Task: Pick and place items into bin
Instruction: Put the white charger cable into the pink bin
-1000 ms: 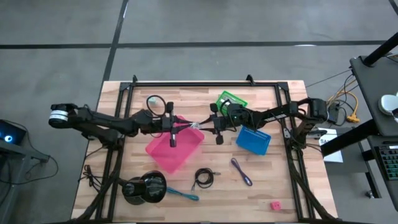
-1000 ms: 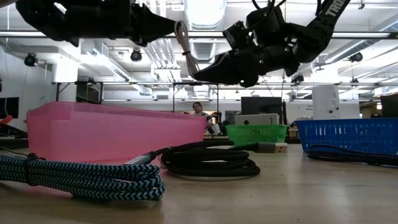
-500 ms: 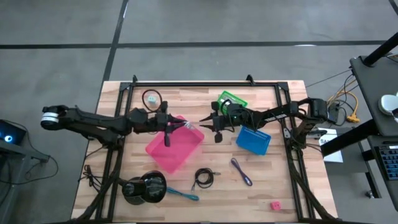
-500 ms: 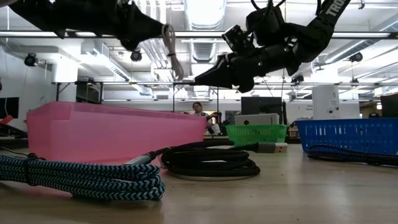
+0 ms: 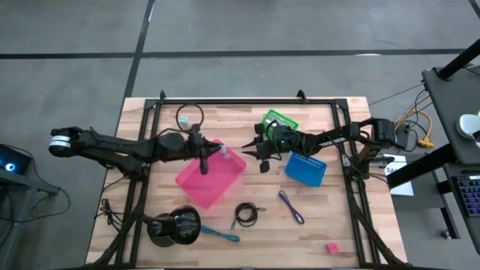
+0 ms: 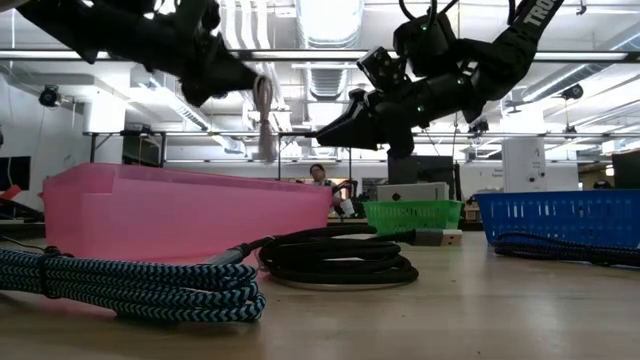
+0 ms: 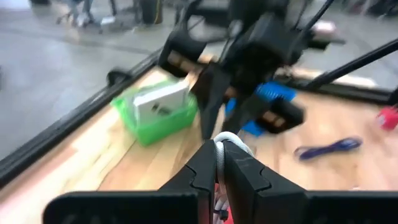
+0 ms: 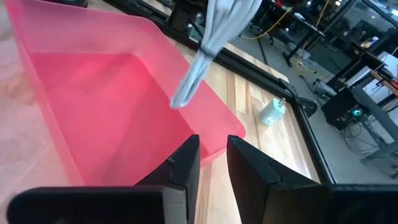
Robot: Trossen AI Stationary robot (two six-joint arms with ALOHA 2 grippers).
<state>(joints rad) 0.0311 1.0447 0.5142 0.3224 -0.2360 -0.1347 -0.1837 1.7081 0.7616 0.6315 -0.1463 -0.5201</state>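
Pale wooden planks make up the tabletop [image 5: 225,112]; going from its left side, the left gripper [image 5: 213,152] hangs over the translucent pink plastic bin [image 5: 210,180], its jaws pinched shut on a bundled whitish cord [image 6: 263,118] that dangles above the bin's rim; near the front edge sit a large black round object [image 5: 174,227], a braided teal-and-black cable [image 6: 130,285] and a coiled black cord [image 5: 246,215]; the right gripper [image 5: 255,149] hovers just past the bin's right side, its jaws slightly parted and holding nothing; behind it stands a small green mesh basket [image 5: 279,121] and beside it a blue mesh basket [image 5: 306,168]; a purple cord [image 5: 291,206] lies in front of the blue basket; a tiny red block [image 5: 331,247] rests near the front right corner.
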